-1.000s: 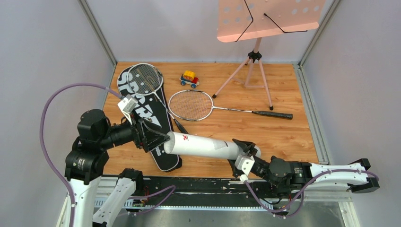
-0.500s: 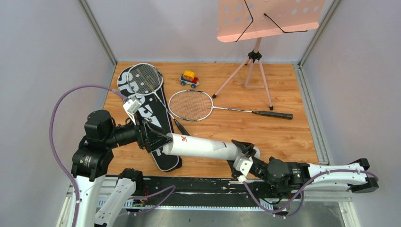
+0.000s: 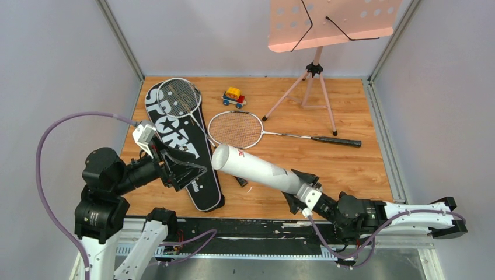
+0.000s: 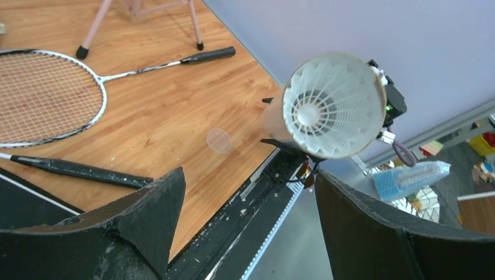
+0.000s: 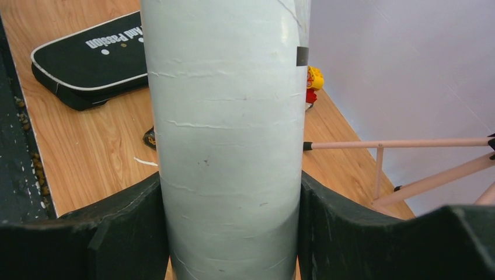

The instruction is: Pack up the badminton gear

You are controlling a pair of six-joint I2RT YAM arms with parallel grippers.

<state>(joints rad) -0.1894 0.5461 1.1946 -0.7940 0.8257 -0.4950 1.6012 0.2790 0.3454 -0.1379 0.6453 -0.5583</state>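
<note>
My right gripper [image 3: 300,185] [image 5: 230,201] is shut on the lower end of the white tube [image 3: 257,169] [image 5: 227,134]. The tube slants up and to the left over the floor. A white feather shuttlecock [image 4: 330,108] sits in its open mouth, which faces the left wrist camera. My left gripper [image 3: 195,172] [image 4: 248,192] stands open and empty over the long black bag [image 3: 205,192] lettered SPORT, a short way left of the tube's mouth. One racket [image 3: 178,97] lies on the bag. The other racket [image 3: 235,129] [image 4: 46,96] lies on the wooden floor in the middle.
A small red-yellow-blue toy car [image 3: 233,97] [image 5: 312,81] stands at the back. The pink music stand [image 3: 316,70] rises at the back right on its tripod. A small translucent disc [image 4: 219,140] lies on the floor near the front edge. Grey walls close both sides.
My left gripper has stayed nearly in place, still open. The right gripper has swung the tube's open end away toward the far side.
</note>
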